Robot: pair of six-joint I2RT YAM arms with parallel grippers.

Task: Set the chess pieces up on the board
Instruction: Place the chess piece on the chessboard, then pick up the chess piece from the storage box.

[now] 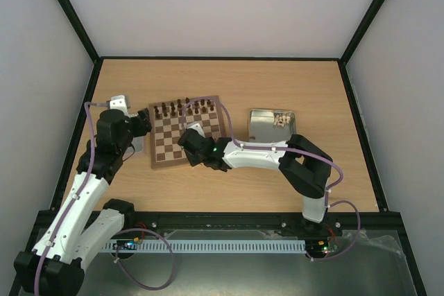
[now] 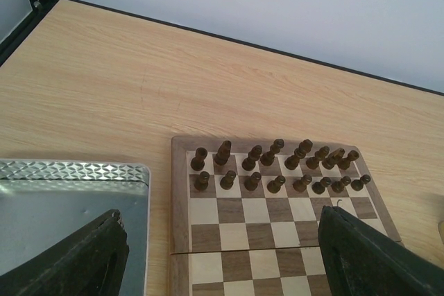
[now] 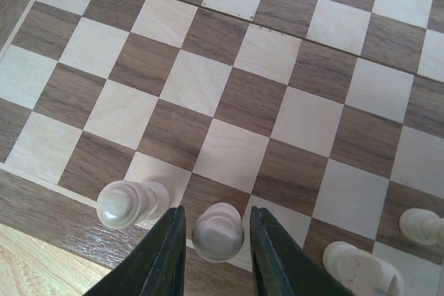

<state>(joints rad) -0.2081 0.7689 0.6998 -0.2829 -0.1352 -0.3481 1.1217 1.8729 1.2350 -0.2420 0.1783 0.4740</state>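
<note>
On the table point(image 1: 277, 81), left of its middle, lies the board point(image 1: 171, 150). Four pale chess pieces point(image 3: 129, 203) show in the right wrist view. All stand upright, three of them along the board's edge row, on the side opposite the dark pieces point(image 2: 277, 171), which fill the board's two far rows. One of the four, a round-topped piece point(image 3: 217, 235), stands between the fingers of the right pincer point(image 3: 217, 216). The black fingers point(image 3: 165, 258) flank it closely, jaws only narrowly parted, a thin sliver of board on either side. Whether the pads touch the piece cannot be told. A taller pale piece stands just left of it, and two more stand to its right, one along the same row and one in the next row in. Further pale pieces point(image 1: 281, 120) lie in a metal tin point(image 1: 262, 132) on the table just right of the board. The left pincer point(image 2: 222, 218) hovers at the board's left side, jaws wide apart and holding nothing. A second tin point(image 2: 66, 192) lies just beside the board's left edge, under that pincer's left finger.
</note>
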